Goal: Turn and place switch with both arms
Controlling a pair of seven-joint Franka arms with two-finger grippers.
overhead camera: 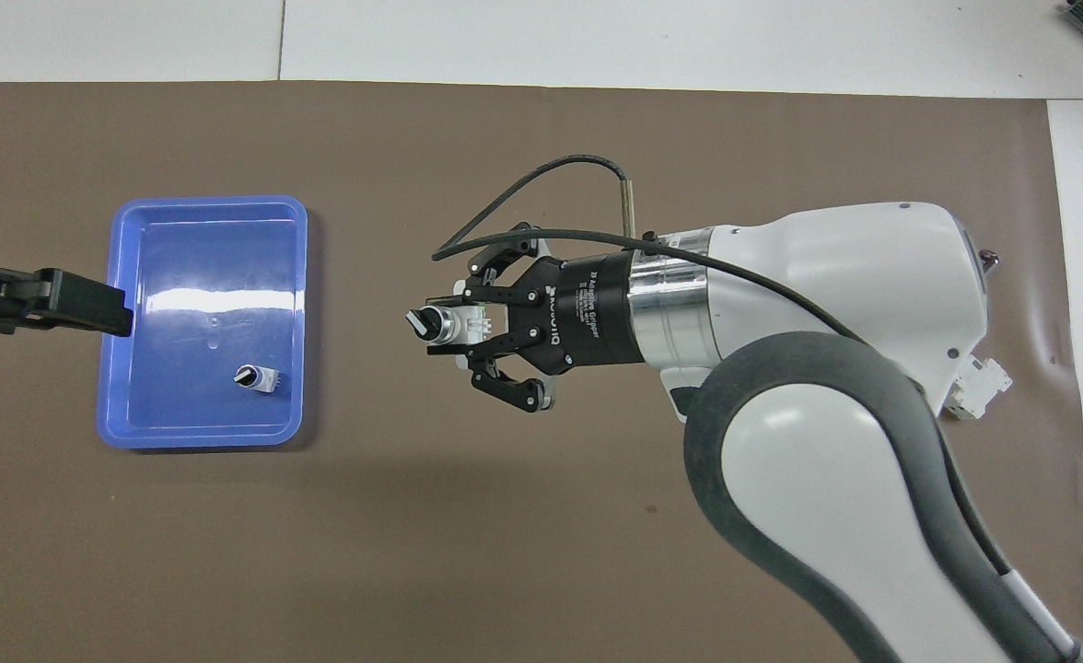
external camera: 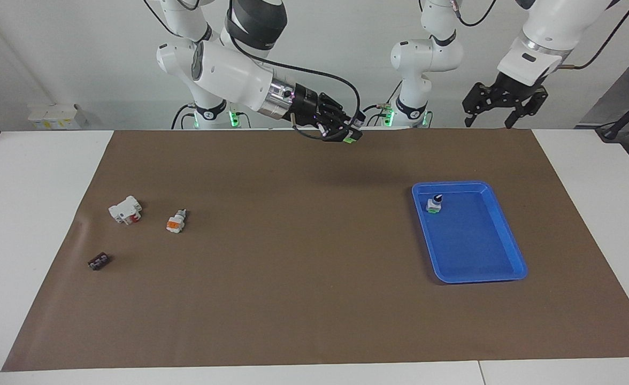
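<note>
A: Our right pincer (external camera: 345, 132) hangs above the brown paper mat (external camera: 293, 299) on the desk, closed on a small white-grey switch with a green end (external camera: 351, 139).

B: From overhead we see its black knob (overhead camera: 419, 323) pointing toward the blue plastic tray (overhead camera: 118, 276), where a matching switch (overhead camera: 256, 378) sits. Our left pincer (external camera: 499, 104) waits spread open above the mat's edge.

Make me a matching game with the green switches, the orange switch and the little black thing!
Things:
1. switch with black knob
2. second green switch
3. orange-ended switch
4. small black part

Places:
A. in the blue tray
B. farthest from the robots, alone on the mat
C. held up by the right gripper
D. on the mat beside the white block

Pairs: 1-C, 2-A, 3-D, 4-B
</note>
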